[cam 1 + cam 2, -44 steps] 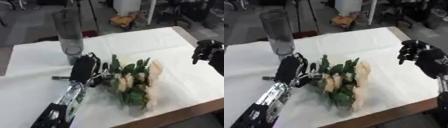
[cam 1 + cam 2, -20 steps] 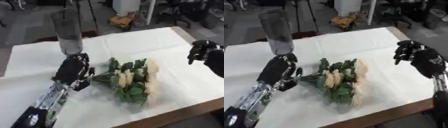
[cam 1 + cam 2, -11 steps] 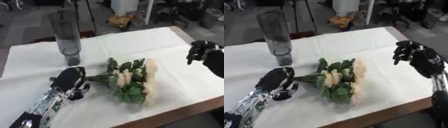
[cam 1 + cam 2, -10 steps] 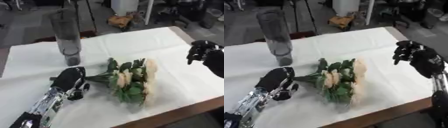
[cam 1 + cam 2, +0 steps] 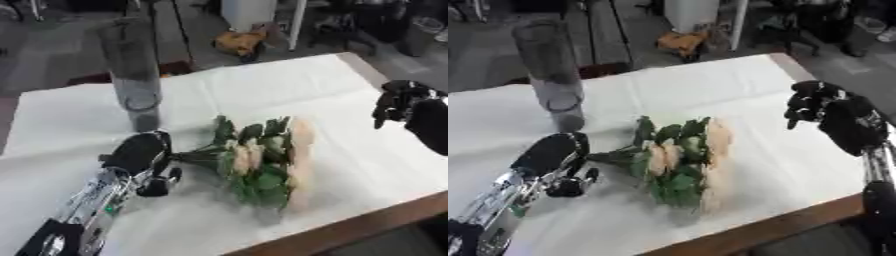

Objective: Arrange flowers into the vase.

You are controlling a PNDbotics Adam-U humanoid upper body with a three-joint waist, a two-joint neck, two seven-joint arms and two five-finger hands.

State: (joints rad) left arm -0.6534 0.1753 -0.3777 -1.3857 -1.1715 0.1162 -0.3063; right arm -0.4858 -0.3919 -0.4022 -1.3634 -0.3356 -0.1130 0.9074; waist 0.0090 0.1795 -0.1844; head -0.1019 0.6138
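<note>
In the left eye view you are looking down at a table (image 5: 289, 85) under a white cloth, with a dim room floor beyond its far edge. The bunch of flowers (image 5: 262, 159) lies flat near the middle, its stems pointing toward your left hand (image 5: 144, 156). That hand lies low on the cloth just beside the stem ends, fingers curled down; you cannot tell whether they pinch a stem. The tall clear vase (image 5: 133, 85) stands upright just behind the hand, and nothing shows inside it.

In the right eye view your right hand (image 5: 833, 116) hangs above the table's right side, well apart from the flowers, its fingers curled and holding nothing. Its silver and black forearm runs down the right edge.
</note>
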